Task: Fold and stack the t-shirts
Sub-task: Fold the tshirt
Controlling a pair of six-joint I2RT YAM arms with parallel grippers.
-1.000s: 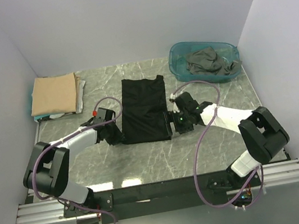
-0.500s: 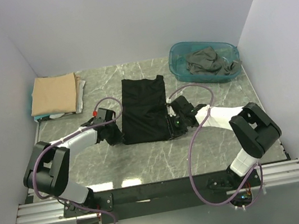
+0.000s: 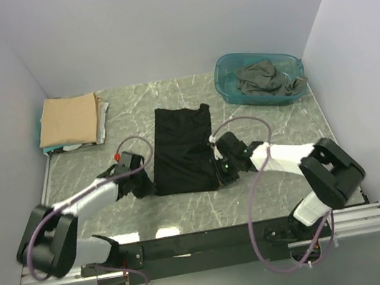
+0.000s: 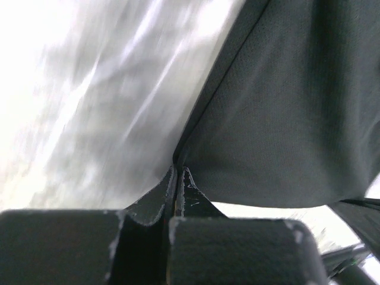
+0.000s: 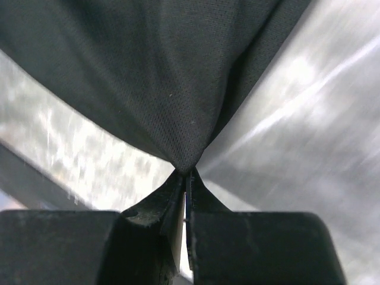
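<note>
Both near corners are pinched: the left gripper (image 3: 149, 186) and right gripper (image 3: 221, 171) each clamp a corner of the black t-shirt (image 3: 184, 143), which lies flat mid-desk (image 3: 285, 192). Best to lift evenly, keep the hem taut and carry it forward together.

Wrist views: black cloth t-shirt (image 4: 297, 107) cut off by the frame edges; grey marbled bench (image 4: 89, 119) smeared by blur. Top view: fingertips of left end effector (image 3: 152, 187) and right end effector (image 3: 218, 172) too small to resolve; pale folded shirts (image 3: 103, 118) mostly hidden beneath the tan folded shirt (image 3: 67, 120).
</note>
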